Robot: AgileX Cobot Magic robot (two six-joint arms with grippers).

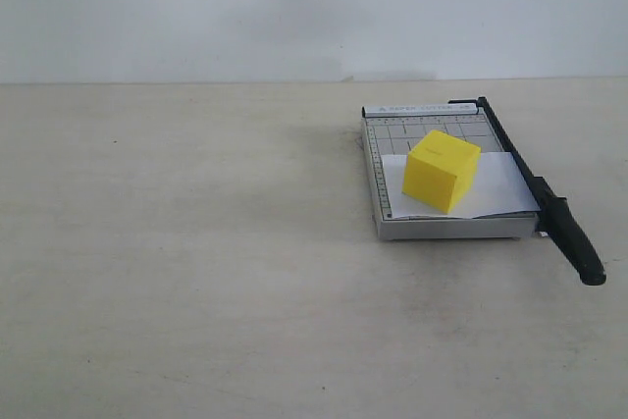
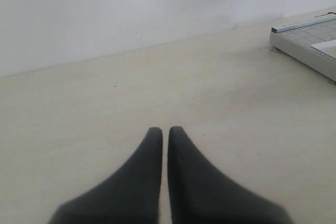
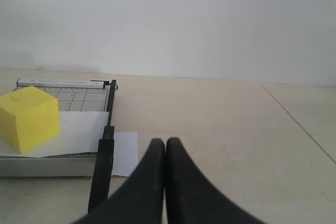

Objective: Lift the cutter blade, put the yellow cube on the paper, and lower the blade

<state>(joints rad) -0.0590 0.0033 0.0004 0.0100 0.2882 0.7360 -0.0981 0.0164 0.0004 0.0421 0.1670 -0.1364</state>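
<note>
The yellow cube (image 1: 442, 171) (image 3: 29, 118) rests on the white paper (image 1: 496, 186) (image 3: 79, 132), which lies across the grey trimmer board (image 1: 383, 193) (image 2: 304, 45). The black cutter blade (image 1: 549, 208) (image 3: 103, 161) lies lowered along the board's right edge, its thick handle sticking out toward the front. A strip of paper pokes out past the blade. Neither arm shows in the exterior view. My left gripper (image 2: 165, 129) is shut on nothing, hovering over bare table well away from the board. My right gripper (image 3: 166, 141) is shut and empty, just beside the blade handle.
The beige table (image 1: 196, 262) runs back to a white wall (image 1: 196, 7). A seam line (image 3: 294, 119) crosses the table surface in the right wrist view.
</note>
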